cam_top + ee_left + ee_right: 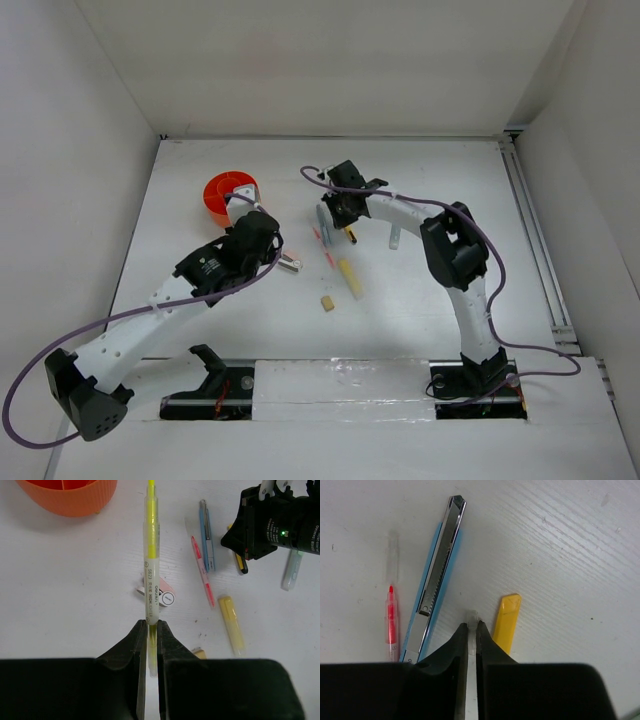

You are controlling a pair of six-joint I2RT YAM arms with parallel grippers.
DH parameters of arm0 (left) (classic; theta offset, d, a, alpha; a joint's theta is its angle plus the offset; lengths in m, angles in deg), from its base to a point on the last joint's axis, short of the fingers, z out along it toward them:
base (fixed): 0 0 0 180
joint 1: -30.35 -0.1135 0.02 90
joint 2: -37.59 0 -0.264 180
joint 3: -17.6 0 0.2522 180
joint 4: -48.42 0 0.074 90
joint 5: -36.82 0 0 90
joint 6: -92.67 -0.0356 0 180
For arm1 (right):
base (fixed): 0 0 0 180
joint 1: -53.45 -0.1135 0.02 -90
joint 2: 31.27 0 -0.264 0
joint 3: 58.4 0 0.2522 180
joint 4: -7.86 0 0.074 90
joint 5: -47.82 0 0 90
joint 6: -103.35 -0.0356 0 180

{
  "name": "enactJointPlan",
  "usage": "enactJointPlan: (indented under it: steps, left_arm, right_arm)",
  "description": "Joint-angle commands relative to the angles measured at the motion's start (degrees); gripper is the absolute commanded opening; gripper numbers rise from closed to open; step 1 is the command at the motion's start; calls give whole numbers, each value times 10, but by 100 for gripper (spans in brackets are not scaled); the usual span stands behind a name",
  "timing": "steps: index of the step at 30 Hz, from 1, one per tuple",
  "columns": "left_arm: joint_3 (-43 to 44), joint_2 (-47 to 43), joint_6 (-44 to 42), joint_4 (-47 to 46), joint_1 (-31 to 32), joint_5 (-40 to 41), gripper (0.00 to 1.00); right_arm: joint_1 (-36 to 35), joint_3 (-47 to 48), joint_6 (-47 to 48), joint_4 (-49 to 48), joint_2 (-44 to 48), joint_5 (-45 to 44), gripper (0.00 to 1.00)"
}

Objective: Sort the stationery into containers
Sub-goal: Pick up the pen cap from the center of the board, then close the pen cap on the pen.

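Left gripper [149,626] clenched on the yellow highlighter [151,555], centre of its wrist view. Orange cup [229,197] sits upper left of centre in the top view. Right gripper [472,628] pinches a thin translucent pen [472,616], lower centre of its wrist view.

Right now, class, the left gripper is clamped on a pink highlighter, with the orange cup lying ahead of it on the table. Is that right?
Not quite. The highlighter in the left gripper is yellow, not pink, as the left wrist view shows. The rest is right: the jaws are clamped on it, and the orange cup lies ahead on the table.
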Motion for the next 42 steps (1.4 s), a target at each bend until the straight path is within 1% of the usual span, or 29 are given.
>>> enactJointPlan:
  steps: [1,2,5,7,8,9,10,11,12,14,15,16,17,18,19,21,22,23,24,25,26,27,29,30,32,36,40,42]
  left_arm:
    - [12,-1,-7,-9,-2,-1,0]
    - [12,-1,-7,-9,-2,-1,0]
    - [12,-1,-13,-15,-2,-17,0]
    - [2,-1,-27,-37,-2,-41,0]
    - [2,4,-47,-46,-2,-60,0]
    - [-4,4,-56,-57,-2,-106,0]
    - [-4,4,-66,-80,-2,-131,0]
    - [-11,4,-76,-93,-2,-158,0]
    - [-11,10,-84,-103,-2,-209,0]
    - [-27,15,-89,-140,-2,-262,0]
    - [-33,15,-94,-155,-2,-289,0]
    - [-39,15,-94,-169,-2,-338,0]
    - [-47,15,-94,-204,-2,-362,0]
    - [-65,15,-89,-224,-2,-408,0]
    - [-73,15,-89,-264,-2,-430,0]
    - [-97,9,-89,-304,-2,-471,0]
    - [-106,2,-89,-326,-2,-490,0]
    - [-114,-3,-89,-348,-2,-523,0]
    - [-122,-3,-83,-383,-2,-536,0]
    - [-128,-10,-83,-398,-2,-544,0]
    - [-135,-15,-77,-408,-2,-554,0]
    - [-136,-16,-77,-422,-2,-554,0]
    - [-141,-16,-72,-429,-2,-560,0]
    - [-141,-16,-71,-438,-2,-560,0]
    - [-141,-16,-65,-455,-2,-560,0]
    - [-157,-5,-45,-504,-2,-571,0]
    - [-158,9,-31,-538,-2,-595,0]
    - [-170,14,-26,-561,-2,-601,0]
  right_arm:
    - [5,-8,-2,25,-10,-5,6]
    - [5,-8,-2,25,-3,-5,0]
    - [10,-8,-15,20,28,8,0]
    - [10,-8,-29,15,53,-6,0]
    - [10,-8,-51,15,84,-13,0]
    - [10,-16,-65,1,104,-20,0]
    - [15,-26,-78,-12,126,-20,0]
    - [21,-56,-91,-28,149,-13,0]
    - [27,-78,-125,-71,201,0,0]
    - [48,-128,-169,-124,258,40,0]
    - [57,-178,-193,-149,310,49,0]
    - [66,-201,-232,-192,335,58,0]
    - [73,-219,-244,-209,357,66,0]
    - [79,-239,-265,-217,396,66,0]
    - [79,-248,-277,-217,413,50,0]
    - [85,-271,-306,-217,450,50,0]
    - [85,-303,-341,-229,488,62,0]
    - [93,-321,-356,-266,507,74,0]
    - [99,-341,-371,-288,528,98,0]
    - [107,-374,-382,-306,563,103,0]
    - [107,-386,-390,-338,579,109,0]
    - [107,-395,-390,-347,593,123,0]
    - [107,-410,-395,-347,622,124,0]
    - [107,-410,-395,-347,631,124,0]
    - [100,-442,-411,-361,651,124,0]
    - [94,-497,-464,-445,674,131,0]
    - [89,-511,-485,-464,680,131,0]
    - [75,-511,-485,-474,687,124,0]
